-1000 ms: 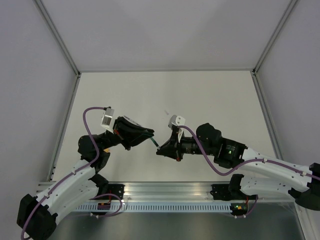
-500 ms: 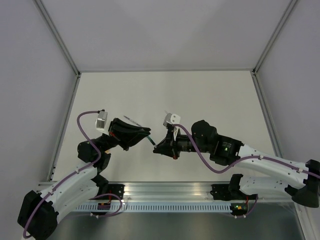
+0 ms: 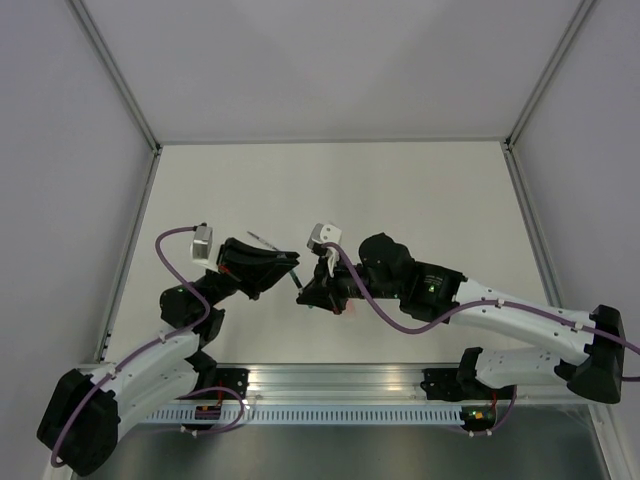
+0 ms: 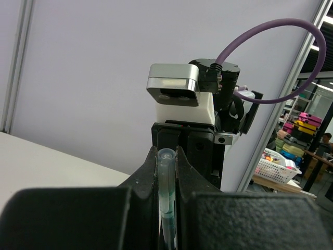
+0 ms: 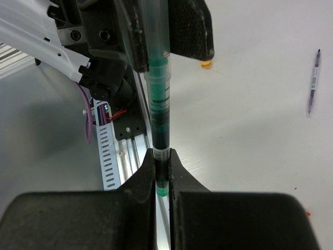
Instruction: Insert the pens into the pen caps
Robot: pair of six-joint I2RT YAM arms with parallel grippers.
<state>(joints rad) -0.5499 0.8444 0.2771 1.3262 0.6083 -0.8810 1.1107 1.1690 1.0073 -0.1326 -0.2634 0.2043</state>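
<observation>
ideally, the green-ended pen (image 5: 159, 120), pinched in the closed right fingers (image 5: 140, 179), should be held coaxial with the teal cap (image 4: 166, 179) clamped by the left fingers (image 4: 141, 179) above the bench (image 3: 430, 190), then pressed straight until seated.

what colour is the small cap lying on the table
Orange-yellow; the cap shows best in the right wrist view.

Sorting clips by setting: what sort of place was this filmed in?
Probably a robotics lab or workshop: a white tabletop boxed in by pale panel walls on aluminium posts, and past the panels, shelves of coloured storage bins and a white plastic basket.
</observation>
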